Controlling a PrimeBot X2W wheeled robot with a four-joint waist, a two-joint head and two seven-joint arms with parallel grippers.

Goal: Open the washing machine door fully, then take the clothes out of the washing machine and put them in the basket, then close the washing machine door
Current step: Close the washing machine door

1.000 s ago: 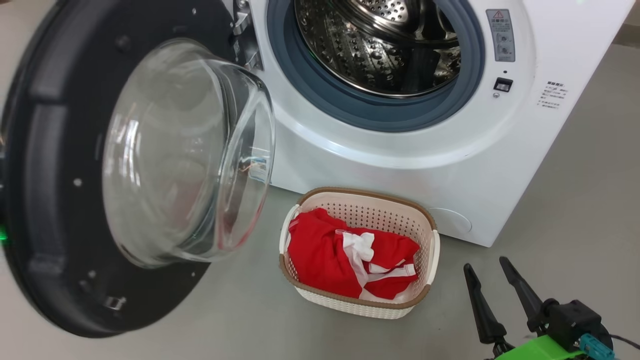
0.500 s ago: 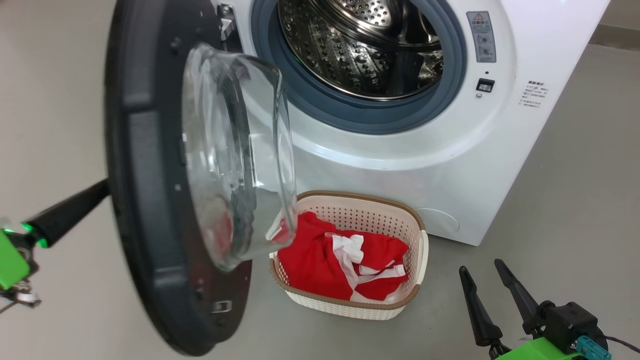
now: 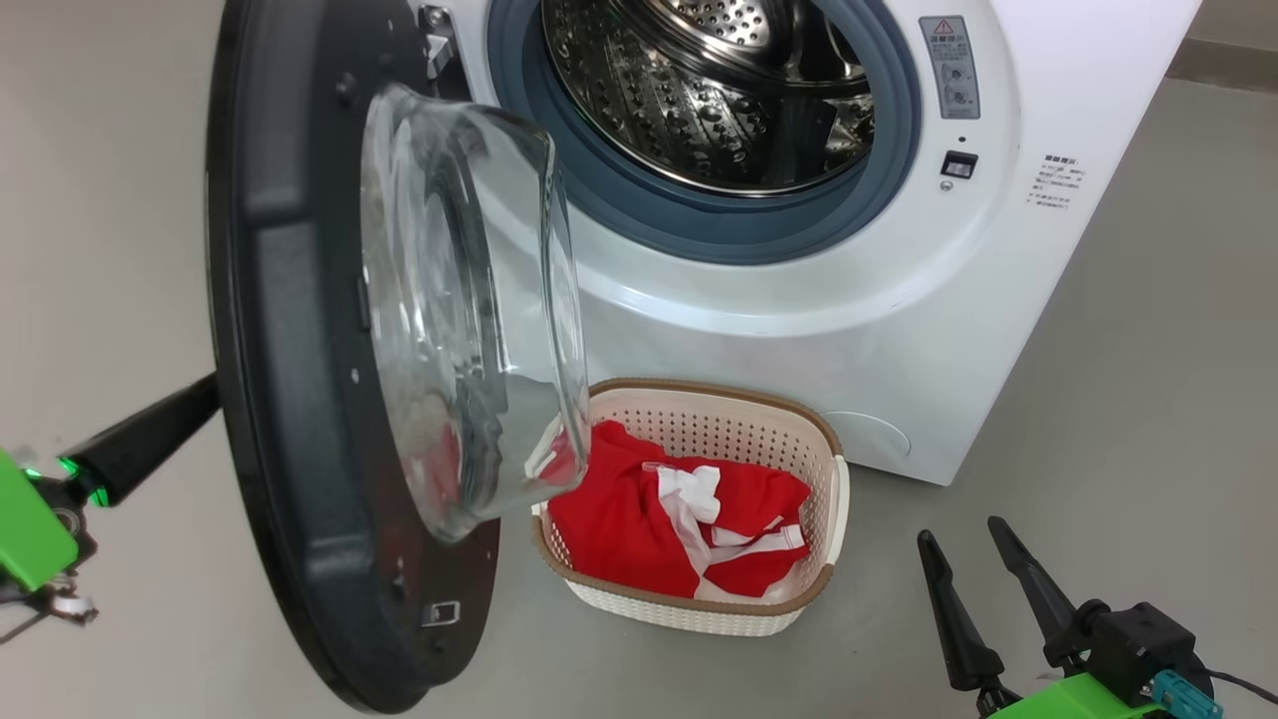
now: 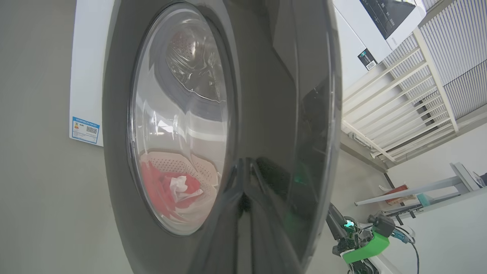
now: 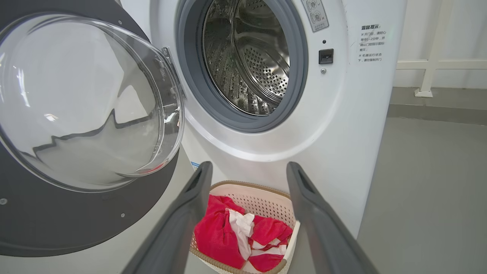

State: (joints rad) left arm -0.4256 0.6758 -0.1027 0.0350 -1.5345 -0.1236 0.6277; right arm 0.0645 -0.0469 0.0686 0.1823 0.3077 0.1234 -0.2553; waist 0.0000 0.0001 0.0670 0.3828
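Head view: the washer [image 3: 799, 330] stands on the grey floor [image 3: 1148, 399] with its steel drum [image 3: 699, 90] showing no clothes. The door [image 3: 290, 399] hangs from its left hinge, swung out nearly edge-on to the camera, glass bowl bulging toward the opening. The basket [image 3: 719, 391] sits on the floor just in front of the washer. The clothes [image 3: 619, 509] lie inside it, red with a white piece on top. One dark finger of the left gripper [image 3: 190, 404] reaches behind the door's outer face, and that pincer is pressed together. The right gripper [image 3: 960, 532] hovers low at the right, fingers apart, well clear of the basket and holding nothing.

Left wrist view: the door's glossy black outer face [image 4: 266, 95] is very close. The dark fingers merge with their reflection on it. Through the window the clothes [image 4: 163, 190] show in the basket.

Right wrist view: the right gripper [image 5: 247, 167] is spread wide. The basket [image 5: 243, 184] and clothes [image 5: 220, 228] show between its fingers, below the open washer [image 5: 342, 133]. The door [image 5: 57, 220] stands at the left.
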